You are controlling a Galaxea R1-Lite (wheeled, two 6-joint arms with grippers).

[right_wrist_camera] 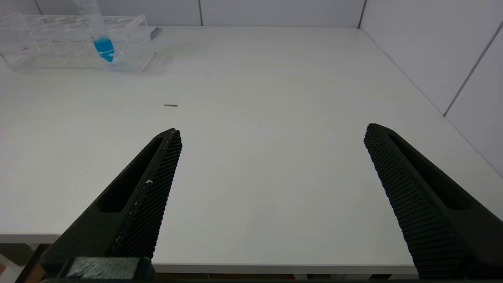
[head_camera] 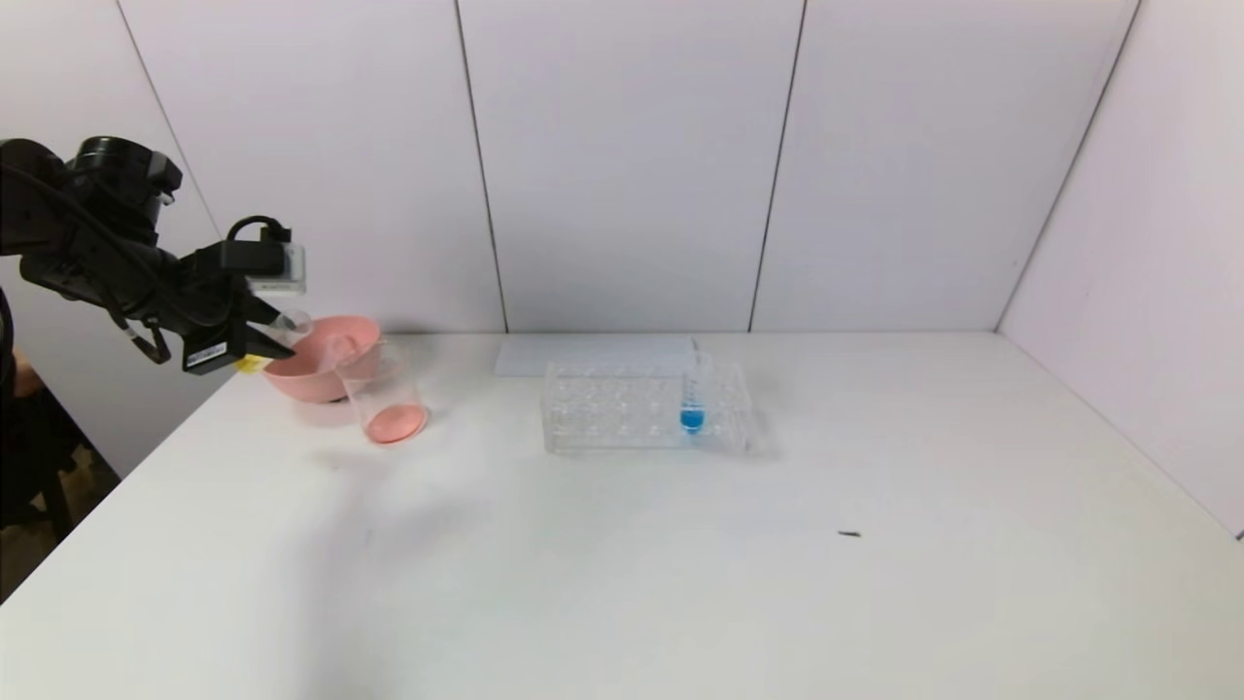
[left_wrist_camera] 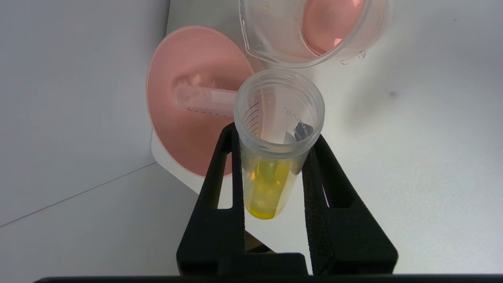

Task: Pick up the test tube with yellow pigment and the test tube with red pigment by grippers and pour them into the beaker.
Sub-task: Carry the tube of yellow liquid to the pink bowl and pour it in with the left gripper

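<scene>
My left gripper (head_camera: 264, 342) (left_wrist_camera: 275, 135) is shut on the test tube with yellow pigment (head_camera: 255, 362) (left_wrist_camera: 269, 188). It holds the tube tilted in the air at the table's left edge. The tube's open mouth points up toward the beaker (head_camera: 384, 394) (left_wrist_camera: 310, 35), and the yellow liquid sits in its tip. The beaker stands just in front of the pink bowl, with orange-red liquid in its bottom. A clear tube (left_wrist_camera: 204, 101) with no liquid showing lies in the pink bowl. My right gripper (right_wrist_camera: 272, 129) is open and empty over the table's front edge.
The pink bowl (head_camera: 335, 340) (left_wrist_camera: 184, 133) stands at the far left, behind the beaker. A clear tube rack (head_camera: 622, 408) (right_wrist_camera: 47, 43) with a blue-liquid tube (head_camera: 692, 406) (right_wrist_camera: 103, 43) stands mid-table. A white sheet (head_camera: 593, 355) lies behind the rack.
</scene>
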